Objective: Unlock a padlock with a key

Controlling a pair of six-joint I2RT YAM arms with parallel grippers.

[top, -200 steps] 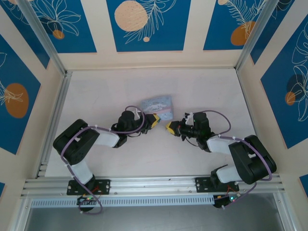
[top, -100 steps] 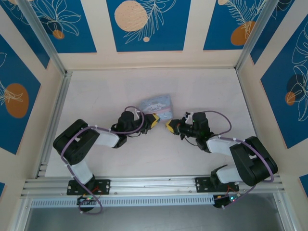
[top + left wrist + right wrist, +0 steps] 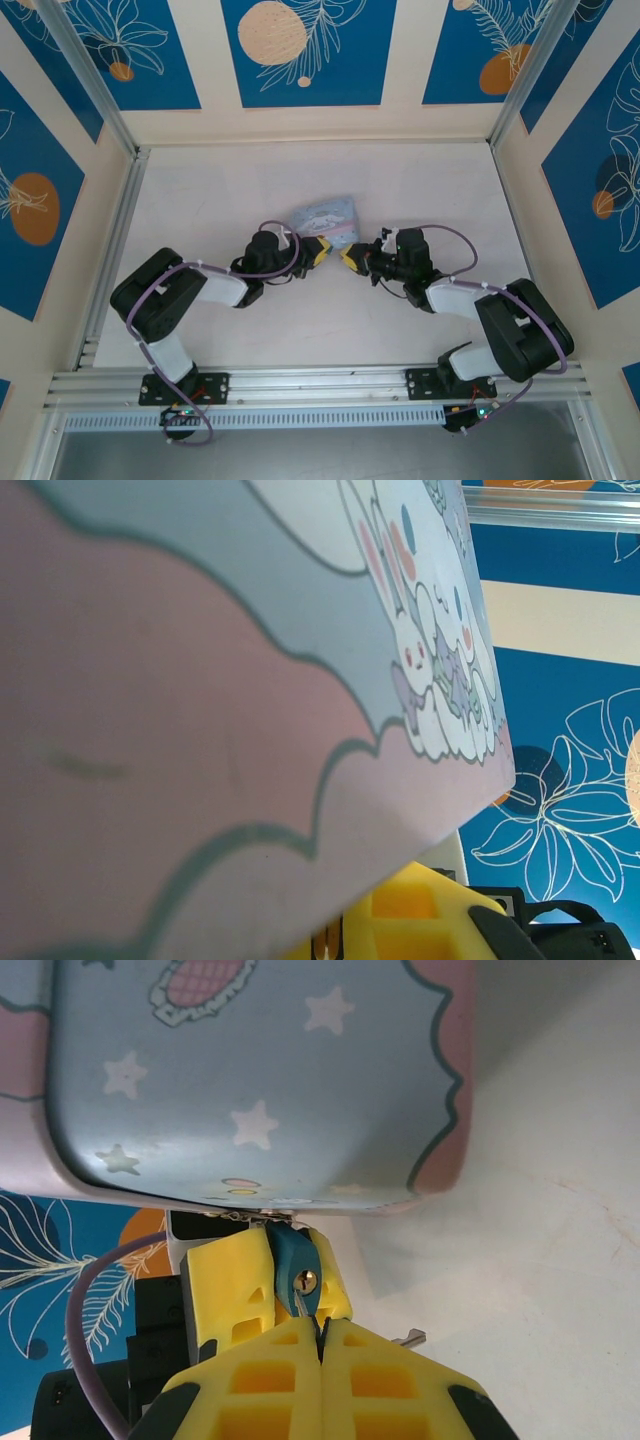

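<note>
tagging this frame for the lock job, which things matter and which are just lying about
For the job: padlock, pinched by the left gripper; right gripper, nearly shut, facing its keyhole; key, pinched by the right gripper.
Just there: tin, table.

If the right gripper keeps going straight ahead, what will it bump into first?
Most likely the small blue padlock, pinched by the left gripper just ahead of the right gripper, which seems to pinch the key. The tin looks close behind.
</note>
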